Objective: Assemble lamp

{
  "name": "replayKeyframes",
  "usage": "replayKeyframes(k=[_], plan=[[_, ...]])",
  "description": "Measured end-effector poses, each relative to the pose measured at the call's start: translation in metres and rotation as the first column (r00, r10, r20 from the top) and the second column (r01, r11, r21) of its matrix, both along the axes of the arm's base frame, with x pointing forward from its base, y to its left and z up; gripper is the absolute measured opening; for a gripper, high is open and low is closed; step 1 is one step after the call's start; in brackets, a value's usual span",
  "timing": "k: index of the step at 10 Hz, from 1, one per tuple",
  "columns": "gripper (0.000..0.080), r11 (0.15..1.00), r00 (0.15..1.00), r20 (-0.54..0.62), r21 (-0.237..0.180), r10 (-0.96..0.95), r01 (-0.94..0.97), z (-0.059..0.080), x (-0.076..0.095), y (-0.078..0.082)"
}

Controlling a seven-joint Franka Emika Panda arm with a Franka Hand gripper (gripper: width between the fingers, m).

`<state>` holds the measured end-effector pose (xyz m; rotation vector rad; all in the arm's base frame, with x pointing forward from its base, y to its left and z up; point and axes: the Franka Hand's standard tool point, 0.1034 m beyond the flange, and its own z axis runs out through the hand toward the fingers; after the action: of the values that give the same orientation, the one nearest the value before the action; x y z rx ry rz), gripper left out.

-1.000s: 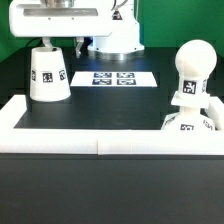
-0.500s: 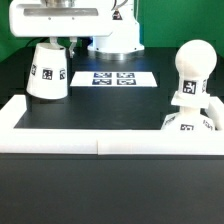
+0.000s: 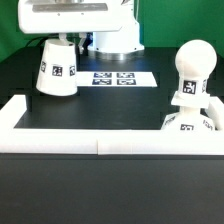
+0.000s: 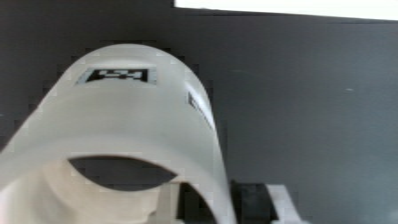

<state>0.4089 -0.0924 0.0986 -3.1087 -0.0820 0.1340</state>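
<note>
The white cone shade (image 3: 57, 68) hangs tilted just above the table at the exterior view's left, a square tag facing out. My gripper (image 3: 62, 38) is shut on the shade's rim wall from above. In the wrist view the shade (image 4: 125, 130) fills the lower left of the picture, its open end near the camera, and my gripper (image 4: 217, 205) pinches its wall between dark pads (image 4: 249, 200). The rounded bulb (image 3: 193, 70) stands upright on the squat base (image 3: 190, 120) at the exterior view's right, against the white rail.
The marker board (image 3: 115, 77) lies flat on the black table behind the middle. The robot pedestal (image 3: 115, 38) stands at the back. A white rail (image 3: 100, 148) borders the table's front and both sides.
The shade has come up off the table in my gripper, moved a little toward the exterior view's right, and tilted. The bulb and base have not moved.
</note>
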Motion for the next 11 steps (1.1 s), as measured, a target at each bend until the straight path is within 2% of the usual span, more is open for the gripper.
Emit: replayKeyframes(k=[2, 4, 6, 11], plan=[[0.0044, 0.999, 1.000, -0.013, 0.039, 0.025, -0.024, 0.023, 0.016, 0.026], [0.0044, 0.996, 0.998, -0.006, 0.064, 0.056, -0.055, 0.045, 0.038, 0.045], [0.0045, 0.995, 0.997, 0.007, 0.071, 0.075, -0.075, 0.062, 0.060, 0.057], [0.0045, 0.995, 0.997, 0.001, 0.071, 0.073, -0.072, 0.056, 0.055, 0.054]])
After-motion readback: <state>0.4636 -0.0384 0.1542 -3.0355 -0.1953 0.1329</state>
